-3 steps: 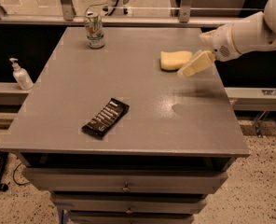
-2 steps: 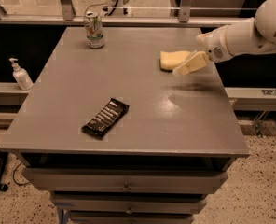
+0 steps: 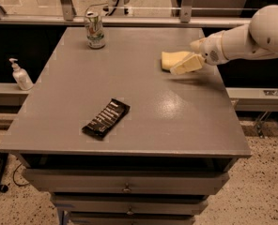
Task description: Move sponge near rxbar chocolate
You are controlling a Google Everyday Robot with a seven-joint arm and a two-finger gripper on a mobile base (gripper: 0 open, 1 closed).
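- The sponge [image 3: 173, 60] lies on the bench [image 3: 143, 102], well beyond and right of the chocolate bar [image 3: 106, 119], with its long axis running left to right.
- The gripper [image 3: 192, 55] is at the sponge's end farthest from the bar, jaws spread around it.

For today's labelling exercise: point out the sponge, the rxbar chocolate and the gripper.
sponge [image 3: 169, 59], camera view, yellow top face.
rxbar chocolate [image 3: 106, 119], camera view, wrapper's middle.
gripper [image 3: 183, 58], camera view, between fingertips, at the sponge.
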